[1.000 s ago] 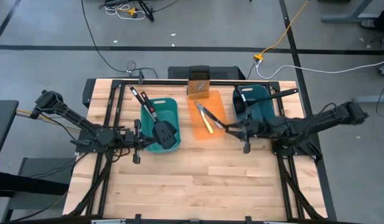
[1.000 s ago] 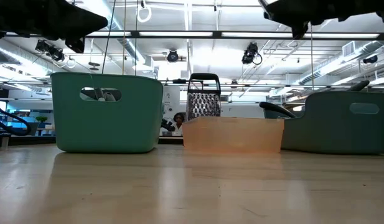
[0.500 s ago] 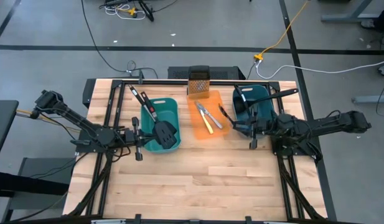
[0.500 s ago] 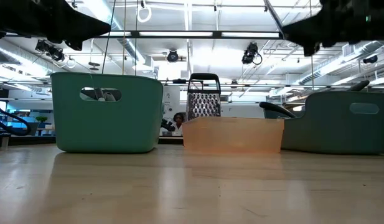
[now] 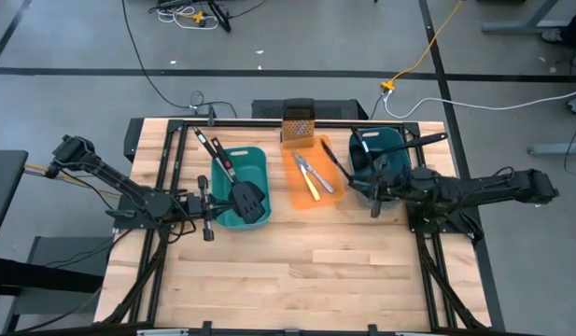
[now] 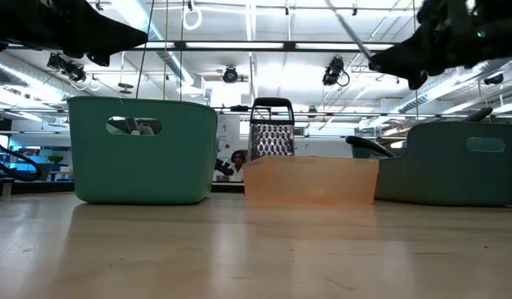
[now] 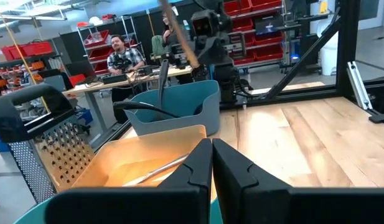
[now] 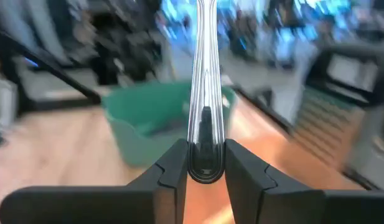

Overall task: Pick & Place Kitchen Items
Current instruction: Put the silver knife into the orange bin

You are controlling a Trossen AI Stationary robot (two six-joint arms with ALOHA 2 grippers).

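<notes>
While gripping a silver knife (image 8: 204,93), right claw (image 8: 204,163) (clamped), raised by right tub (image 5: 381,149)

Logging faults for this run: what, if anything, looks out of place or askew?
Nothing stands out. The right pincer holds a silver table knife over the right teal tub; the left pincer waits, shut, beside the left teal tub.

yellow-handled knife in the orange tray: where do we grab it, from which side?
Grip the yellow-handled knife by its handle, from straight above, closing across it. It lies flat in the orange tray, a silver knife close beside, so a sideways approach looks blocked. The right gripper holds a table knife.
</notes>
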